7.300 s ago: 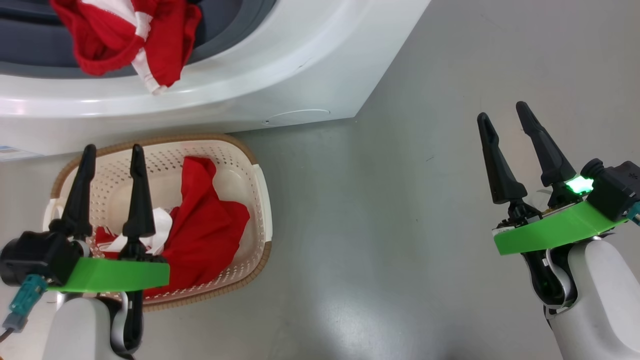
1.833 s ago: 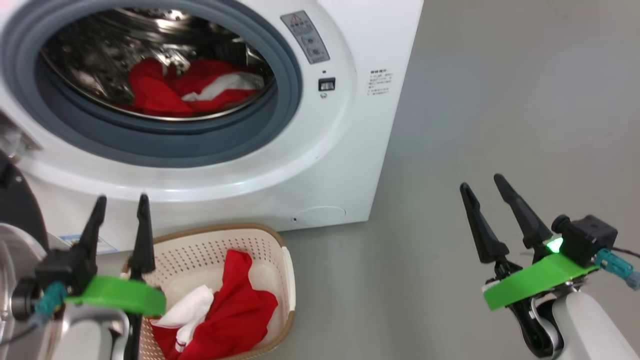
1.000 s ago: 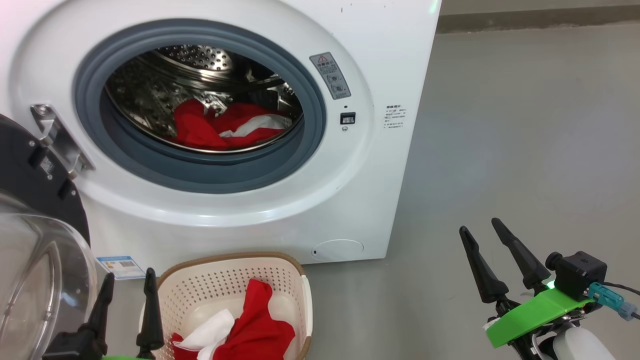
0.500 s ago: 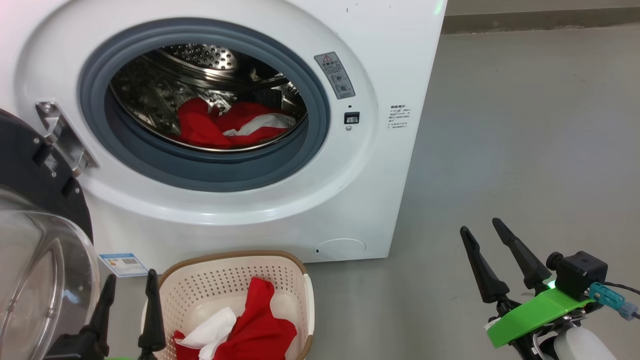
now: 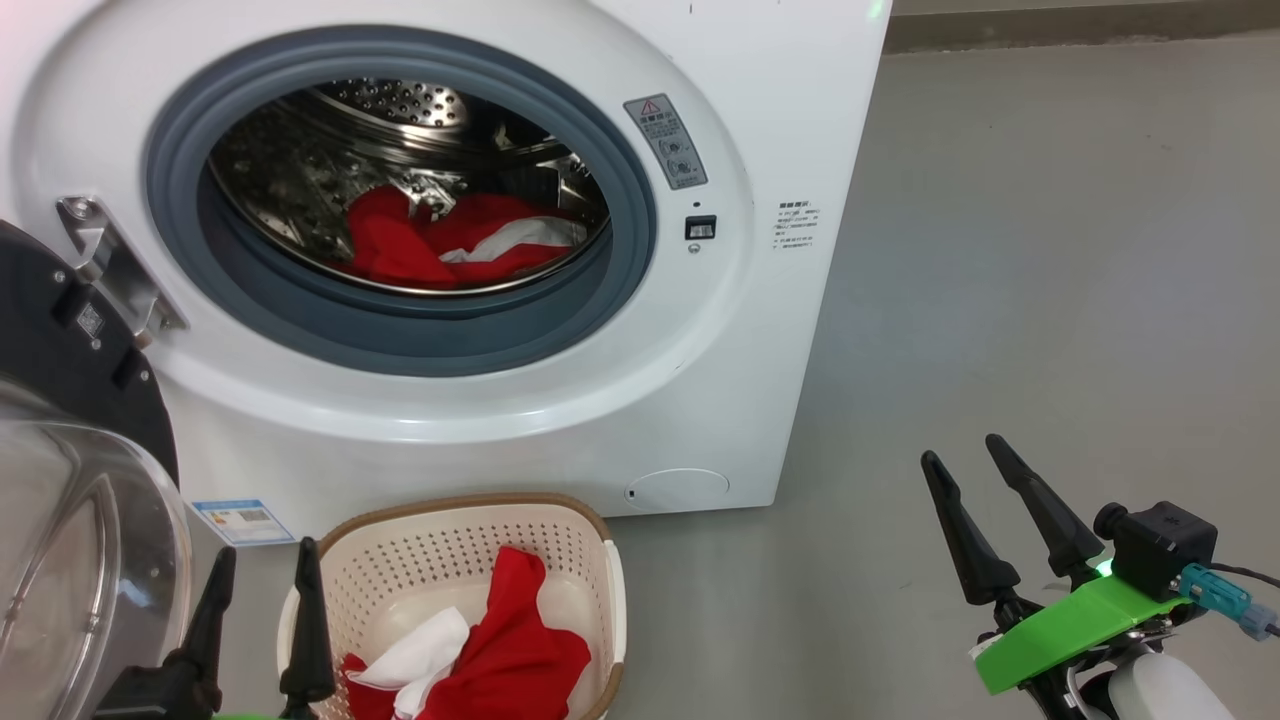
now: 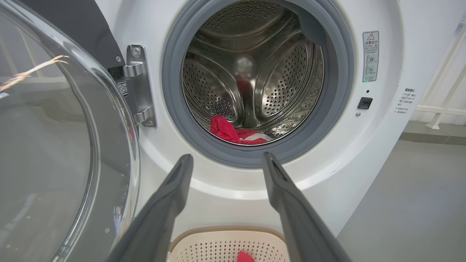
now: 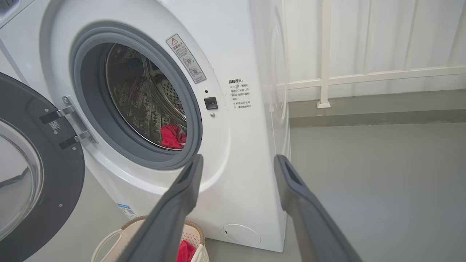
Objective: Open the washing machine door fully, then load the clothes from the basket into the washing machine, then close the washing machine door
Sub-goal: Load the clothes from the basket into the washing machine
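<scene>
The washing machine (image 5: 790,330) stands with the washing machine door (image 5: 70,350) swung open on its hinge side. Before it sits the basket (image 5: 450,525) with some of the clothes (image 5: 510,660); others lie in its drum (image 5: 400,110). The left pincer (image 5: 265,550) and the right pincer (image 5: 962,449), both with fingers apart, hold nothing.

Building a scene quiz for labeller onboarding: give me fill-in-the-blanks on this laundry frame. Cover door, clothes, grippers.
1. The washing machine door stands ____.
2. The basket on the floor before the washing machine holds clothes that are white and ____.
3. The left gripper and right gripper have their fingers apart and hold ____.

Missing words: open; red; nothing.
</scene>
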You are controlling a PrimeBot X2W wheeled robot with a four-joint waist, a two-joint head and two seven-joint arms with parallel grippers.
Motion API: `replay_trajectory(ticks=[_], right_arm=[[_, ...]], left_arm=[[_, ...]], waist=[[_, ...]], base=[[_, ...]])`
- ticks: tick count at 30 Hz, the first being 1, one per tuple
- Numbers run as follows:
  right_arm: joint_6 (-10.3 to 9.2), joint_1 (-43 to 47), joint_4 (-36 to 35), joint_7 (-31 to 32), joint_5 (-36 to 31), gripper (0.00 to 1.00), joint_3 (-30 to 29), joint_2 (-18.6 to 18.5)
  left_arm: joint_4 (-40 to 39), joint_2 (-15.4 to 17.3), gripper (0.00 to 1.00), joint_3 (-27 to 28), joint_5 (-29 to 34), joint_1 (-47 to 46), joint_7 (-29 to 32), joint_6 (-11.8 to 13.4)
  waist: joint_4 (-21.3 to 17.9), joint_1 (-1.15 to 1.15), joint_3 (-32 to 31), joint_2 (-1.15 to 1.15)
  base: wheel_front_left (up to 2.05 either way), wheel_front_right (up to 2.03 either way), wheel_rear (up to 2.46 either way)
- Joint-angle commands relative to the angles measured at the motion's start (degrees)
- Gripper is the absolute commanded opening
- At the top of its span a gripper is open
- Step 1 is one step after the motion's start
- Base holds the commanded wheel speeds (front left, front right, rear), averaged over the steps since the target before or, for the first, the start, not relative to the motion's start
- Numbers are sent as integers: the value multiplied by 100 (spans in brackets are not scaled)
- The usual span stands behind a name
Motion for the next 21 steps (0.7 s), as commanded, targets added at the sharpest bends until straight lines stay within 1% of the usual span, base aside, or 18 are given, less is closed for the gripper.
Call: replay_trajectory(ticks=[1,15,21], right_arm=[[9,-38,-155,-27,29,100,83,-89],[9,-92,-175,-27,21,100,79,-76],[9,-154,-200,-27,28,100,71,-82]], left_arm=[[-143,97,100,174,-17,-192,-53,70],[-149,124,100,110,-46,-260,-45,103],[-140,151,100,70,-48,-345,0,111]], waist=[[3,0,20,0],[-13,0,149,0],[-13,0,314,0]], base=[[0,0,0],[0,0,0],[0,0,0]])
